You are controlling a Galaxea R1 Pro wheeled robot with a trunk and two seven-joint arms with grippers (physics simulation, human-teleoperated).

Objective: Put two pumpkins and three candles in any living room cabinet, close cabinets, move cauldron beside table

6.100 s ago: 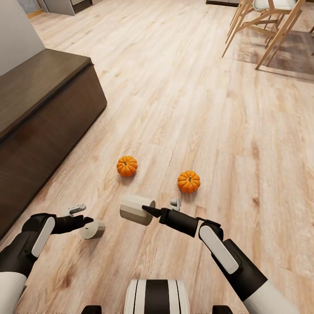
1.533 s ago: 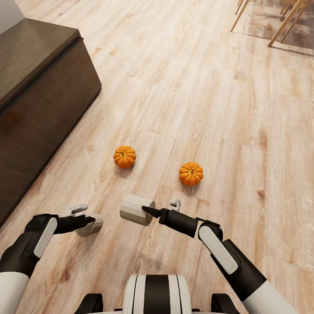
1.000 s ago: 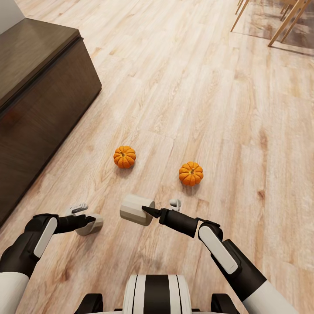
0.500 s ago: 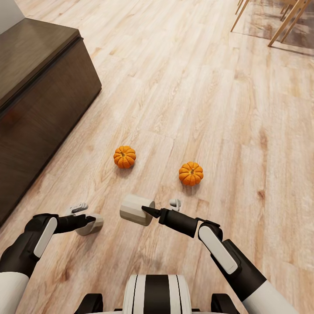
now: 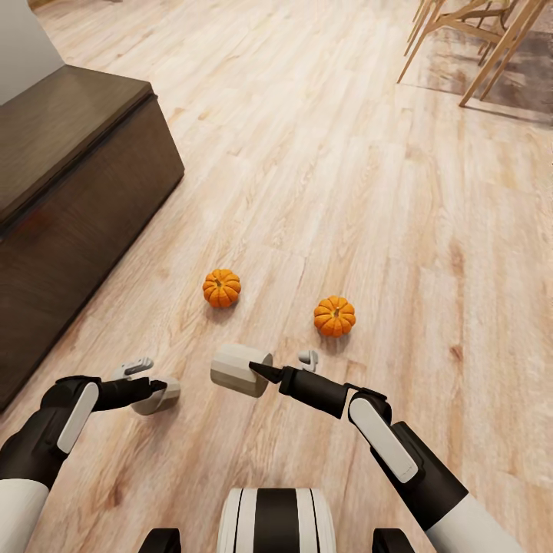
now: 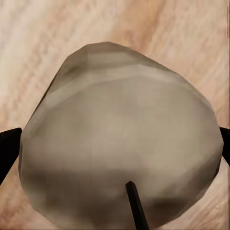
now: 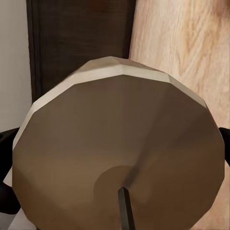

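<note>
Orange pumpkins (image 5: 222, 287) (image 5: 334, 316) sit apart on the wooden floor (image 5: 346, 184), right of the dark cabinet (image 5: 69, 192). Each end effector, left (image 5: 157, 392) and right (image 5: 261, 370), pinches a candle (image 5: 159, 396) (image 5: 238, 369); the wrist views show black fingertips (image 6: 8, 148) (image 7: 7, 143) flanking them.

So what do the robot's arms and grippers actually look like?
Both arms are mostly matte black with rounded joints. Each forearm carries a long white oval panel, and the upper arms turn white near the body. The left gripper and right gripper each end in two slim fingers: both black and pointed. No loose cables or markings show. Between the arms sits a white and black striped trunk.
</note>
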